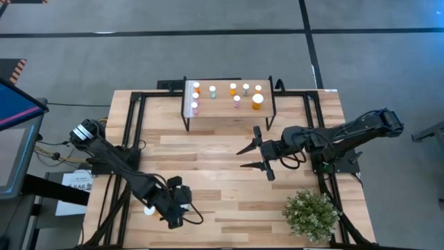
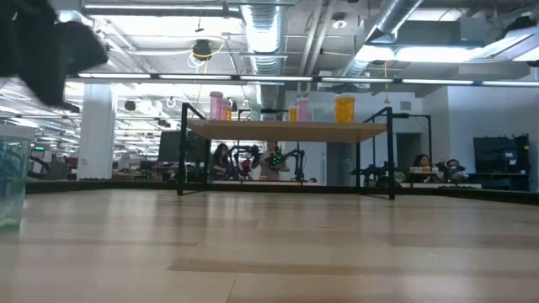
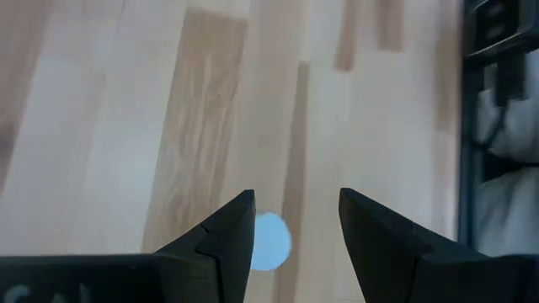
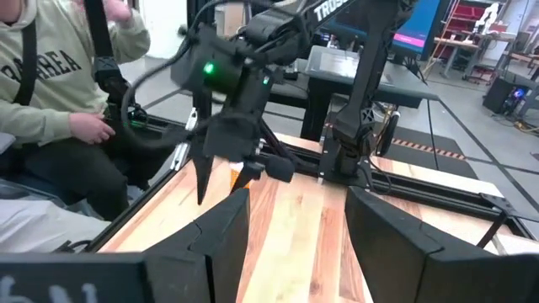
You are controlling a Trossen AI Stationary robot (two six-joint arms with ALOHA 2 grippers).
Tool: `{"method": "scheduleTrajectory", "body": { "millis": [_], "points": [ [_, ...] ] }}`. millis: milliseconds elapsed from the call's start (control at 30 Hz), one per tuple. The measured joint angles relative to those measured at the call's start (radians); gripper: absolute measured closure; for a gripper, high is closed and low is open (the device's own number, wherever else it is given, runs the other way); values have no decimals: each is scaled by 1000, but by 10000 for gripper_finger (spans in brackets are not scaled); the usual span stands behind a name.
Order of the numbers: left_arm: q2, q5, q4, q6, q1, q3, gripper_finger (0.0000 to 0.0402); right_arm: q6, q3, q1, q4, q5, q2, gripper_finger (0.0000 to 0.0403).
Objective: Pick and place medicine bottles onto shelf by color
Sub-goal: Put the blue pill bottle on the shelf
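Nine medicine bottles [image 1: 236, 94] are counted on the shelf [image 1: 225, 111] at the worktop's [image 1: 208, 167] far edge.
Two more white-capped bottles are seen beside the spread left claw [image 1: 175, 208] near the front left corner; the right claw [image 1: 258, 156], also spread, is held over the open middle.

The table [image 1: 229, 201] was pale wood planks. On it, at the far edge, stood the shelf [image 1: 222, 107] with bottles [image 1: 257, 101] on top. A plant [image 1: 312, 215] sat near the right front corner, and two bottles [image 1: 148, 210] near the left front.
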Motion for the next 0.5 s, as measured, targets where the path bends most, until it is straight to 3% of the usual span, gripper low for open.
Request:
{"method": "scheduleTrajectory", "body": {
  "millis": [200,500],
  "points": [
    [61,50,-41,-83,1,3,242,0,0,0,0,0,0,186],
    [66,41,-62,-98,1,4,242,-1,0,0,-1,0,0,186]
  ]
}}
